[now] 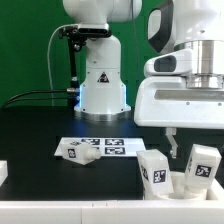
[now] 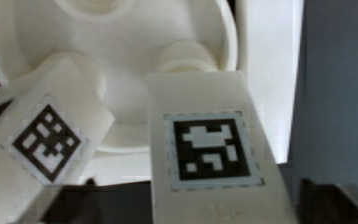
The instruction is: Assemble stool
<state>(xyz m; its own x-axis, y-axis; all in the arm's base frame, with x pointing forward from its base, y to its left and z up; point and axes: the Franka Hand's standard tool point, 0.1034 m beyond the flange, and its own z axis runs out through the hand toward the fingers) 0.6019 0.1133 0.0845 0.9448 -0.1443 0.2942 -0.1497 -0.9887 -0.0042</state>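
**Stool seat at the near edge, two legs up, hand spread wide over them**

Stool seat (image 1: 186, 187) sits nearest to me on the black worktop (image 1: 60, 195), at the exterior view's right. Two tagged legs stand upright in it, the left leg (image 1: 155, 168) and the right leg (image 1: 203, 165). The hand (image 1: 192, 148) hangs just above them, with one finger (image 1: 172, 143) reaching down between the two. From this side I cannot make out its other finger.

The wrist view shows more. It looks down into the hollow of the seat (image 2: 140, 40), where the middle leg (image 2: 208, 150) rises with its tag facing the camera. Dark fingertips (image 2: 336, 205) stand to either side of this leg, with a gap on each side. So the hand is spread wide and grips nothing. A neighbouring leg (image 2: 48, 135) stands close beside the middle one.

Only the exterior view shows the rest. Farther back a loose leg (image 1: 78, 152) lies on its side on the left part of the marker board (image 1: 108, 147). A white piece (image 1: 3, 172) is cut off by the exterior view's left edge. Behind stands the arm's base (image 1: 100, 85) with a blue glow at its foot. Black cables (image 1: 30, 97) and a green backdrop (image 1: 25, 40) lie beyond it.
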